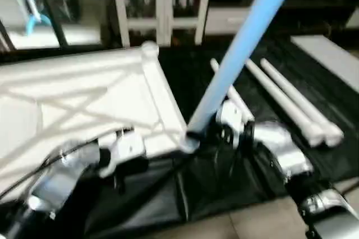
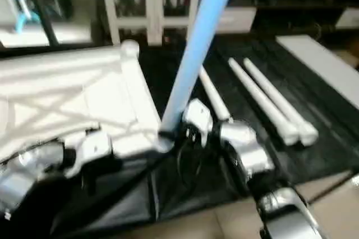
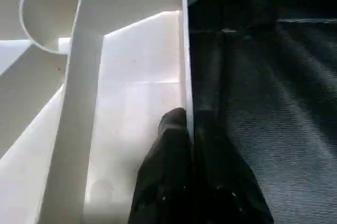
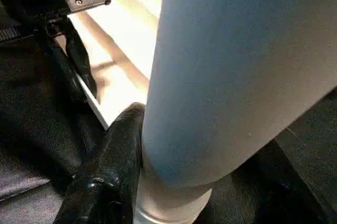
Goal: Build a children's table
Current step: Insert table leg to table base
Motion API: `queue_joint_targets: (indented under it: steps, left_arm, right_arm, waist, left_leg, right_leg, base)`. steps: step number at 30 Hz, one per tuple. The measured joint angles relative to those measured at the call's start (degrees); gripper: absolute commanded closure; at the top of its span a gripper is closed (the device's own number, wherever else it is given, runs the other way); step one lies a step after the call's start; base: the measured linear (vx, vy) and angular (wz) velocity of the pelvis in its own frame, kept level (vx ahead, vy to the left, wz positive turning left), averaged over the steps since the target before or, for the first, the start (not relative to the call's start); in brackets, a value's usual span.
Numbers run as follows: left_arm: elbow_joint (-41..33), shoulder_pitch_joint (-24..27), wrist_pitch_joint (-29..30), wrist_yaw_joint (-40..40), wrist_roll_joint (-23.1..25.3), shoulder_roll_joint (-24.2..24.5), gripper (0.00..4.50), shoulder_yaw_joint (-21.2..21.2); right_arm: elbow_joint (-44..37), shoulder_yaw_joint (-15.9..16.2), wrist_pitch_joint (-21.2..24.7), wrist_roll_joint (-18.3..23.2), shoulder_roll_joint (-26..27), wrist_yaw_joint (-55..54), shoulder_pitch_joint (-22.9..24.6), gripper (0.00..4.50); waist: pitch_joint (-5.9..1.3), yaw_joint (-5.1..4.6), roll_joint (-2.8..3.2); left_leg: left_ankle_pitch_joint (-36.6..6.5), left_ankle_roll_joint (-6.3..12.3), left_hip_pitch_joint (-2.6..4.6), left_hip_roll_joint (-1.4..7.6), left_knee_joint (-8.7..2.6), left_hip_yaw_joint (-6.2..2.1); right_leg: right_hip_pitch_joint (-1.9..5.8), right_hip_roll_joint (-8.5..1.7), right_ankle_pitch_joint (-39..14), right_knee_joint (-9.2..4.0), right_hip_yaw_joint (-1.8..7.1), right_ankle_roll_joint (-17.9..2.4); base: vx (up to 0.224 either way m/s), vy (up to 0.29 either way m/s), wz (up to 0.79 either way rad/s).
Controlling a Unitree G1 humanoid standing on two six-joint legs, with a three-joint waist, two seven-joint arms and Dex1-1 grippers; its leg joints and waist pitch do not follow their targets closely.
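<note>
The children's table top [image 1: 84, 99] lies upside down on the black mat, its ribbed underside facing up. My left gripper [image 3: 181, 145] is shut on the thin rim wall at the top's near edge. A leg [image 1: 241, 48] stands tilted, its lower end at the near corner socket [image 1: 189, 142]. My right gripper [image 1: 216, 132] is shut on that leg close to its base, and one black finger [image 4: 113, 166] presses its side. Three more legs [image 1: 286, 101] lie side by side on the mat to the right.
A white cabinet with glass doors [image 1: 162, 0] stands behind the table top. The black mat [image 1: 224, 188] covers a work table under the table top and legs. A flat white board [image 1: 331, 59] lies at the far right. Bare tan floor [image 1: 252, 228] shows nearest me.
</note>
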Motion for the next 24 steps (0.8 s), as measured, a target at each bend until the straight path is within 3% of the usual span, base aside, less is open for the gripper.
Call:
queue_joint_targets:
  steps: [5,12,15,24]
  left_arm:
    - [-0.01,0.02,0.00,-0.01,0.03,0.00,4.47,0.13]
    - [-0.15,0.03,0.38,-0.20,-0.49,-0.22,4.47,0.50]
    - [-0.20,-0.12,0.97,-0.21,-0.50,-0.14,4.47,1.23]
    - [-0.46,-0.55,2.60,-0.90,-0.94,-0.29,4.47,1.72]
  right_arm:
    - [0.00,0.00,-0.40,0.00,0.05,-0.11,0.00,2.63]
    - [0.01,-0.18,-2.75,0.03,0.53,-0.83,0.78,2.63]
    - [0.01,-0.50,-4.92,0.03,1.41,-2.18,1.65,2.63]
    - [0.01,-1.58,-8.53,0.03,2.31,-3.30,3.67,2.63]
  waist:
    - [-0.03,-0.81,0.19]
    - [0.00,-1.73,0.13]
    - [0.01,-2.02,0.12]
    - [0.10,-2.04,-0.03]
  left_leg:
    - [-0.11,0.14,-0.33,-0.17,-0.57,0.02]
    - [-0.11,0.14,-0.58,-0.22,-0.58,0.95]
    - [-0.11,0.14,-1.04,-0.22,-0.58,1.04]
    - [-0.11,0.14,-1.05,-0.19,-0.58,1.14]
  right_leg:
    - [-0.12,-0.02,-0.48,-1.46,0.21,0.85]
    - [-0.43,-0.01,-0.47,-1.56,1.14,0.85]
    - [-1.03,-0.01,-0.46,-1.64,1.19,0.83]
    - [-1.11,-0.01,-0.45,-1.68,1.22,0.84]
  base:
    - [0.000,0.000,0.00]
    - [0.000,0.000,0.00]
    - [0.000,0.000,0.00]
    - [0.000,0.000,0.00]
